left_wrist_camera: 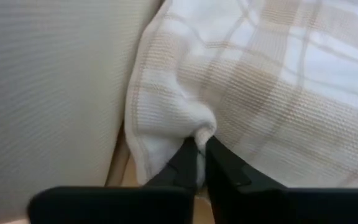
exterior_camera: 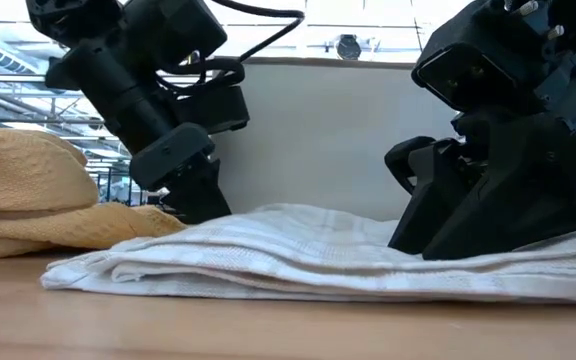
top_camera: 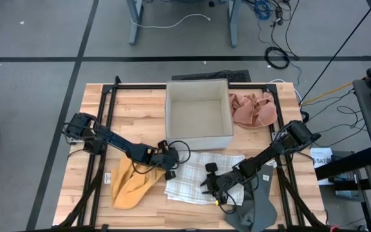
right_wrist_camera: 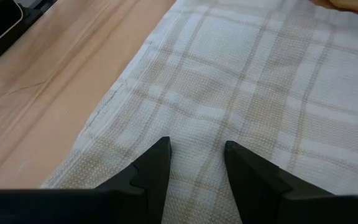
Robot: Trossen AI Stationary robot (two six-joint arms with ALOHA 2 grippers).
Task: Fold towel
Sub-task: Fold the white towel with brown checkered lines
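A white towel with beige checks (top_camera: 201, 177) lies flat on the wooden table, in front of the white box (top_camera: 197, 116). My left gripper (top_camera: 171, 169) is at the towel's far left corner, beside the box wall (left_wrist_camera: 48, 81), and is shut on the cloth. My right gripper (top_camera: 212, 183) stands open over the towel's right part (right_wrist_camera: 260, 81), fingertips low at the cloth, with flat towel showing in the gap. In the low view the towel (exterior_camera: 318, 255) rests on the table in a low, rumpled layer. My left gripper pinches a small raised pucker of the towel (left_wrist_camera: 201, 127) between its two fingers, close to the towel's hemmed edge at the far left corner. The fingers slant down from the table's left. The cloth bunches at the fingertips; the rest lies on the table. My right gripper is low over the towel; I cannot tell whether its fingertips (right_wrist_camera: 157, 158) touch it.
A yellow cloth (top_camera: 131, 183) lies crumpled left of the towel, close to my left gripper. A pink cloth (top_camera: 253, 109) lies right of the box, and a grey cloth (top_camera: 259, 200) lies at the near right corner. The box stands just behind the towel.
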